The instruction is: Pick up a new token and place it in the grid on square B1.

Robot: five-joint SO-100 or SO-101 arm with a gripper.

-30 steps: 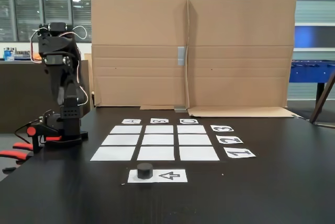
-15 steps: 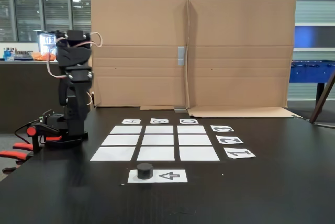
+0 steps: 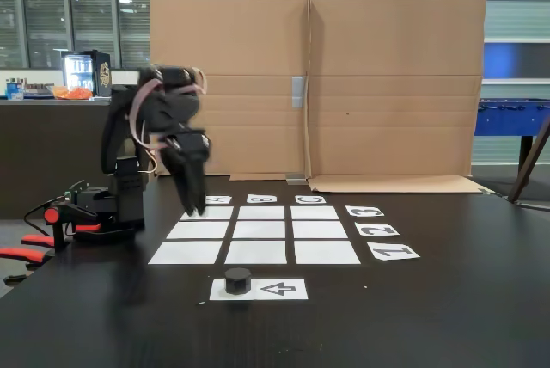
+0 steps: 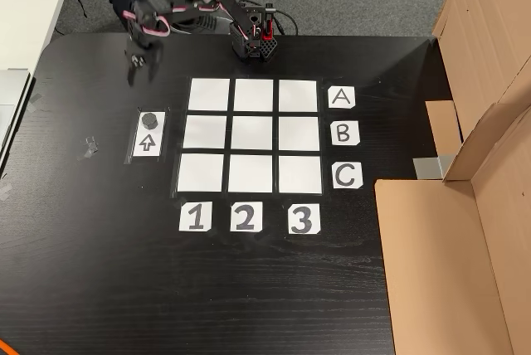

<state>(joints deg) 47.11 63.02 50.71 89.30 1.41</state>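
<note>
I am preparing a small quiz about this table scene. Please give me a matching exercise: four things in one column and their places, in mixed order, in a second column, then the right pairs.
Things:
1. token
2. square B1
3. gripper
4. card "C"

Places (in the other view):
a. in the air above bare table, up and left of the grid
b. on the arrow sheet, in front of the arrow's tip
c. middle cell of the grid column nearest the arrow sheet
d. right of the grid, beside its lowest row

Pairs: 1-b, 2-c, 3-a, 4-d
</note>
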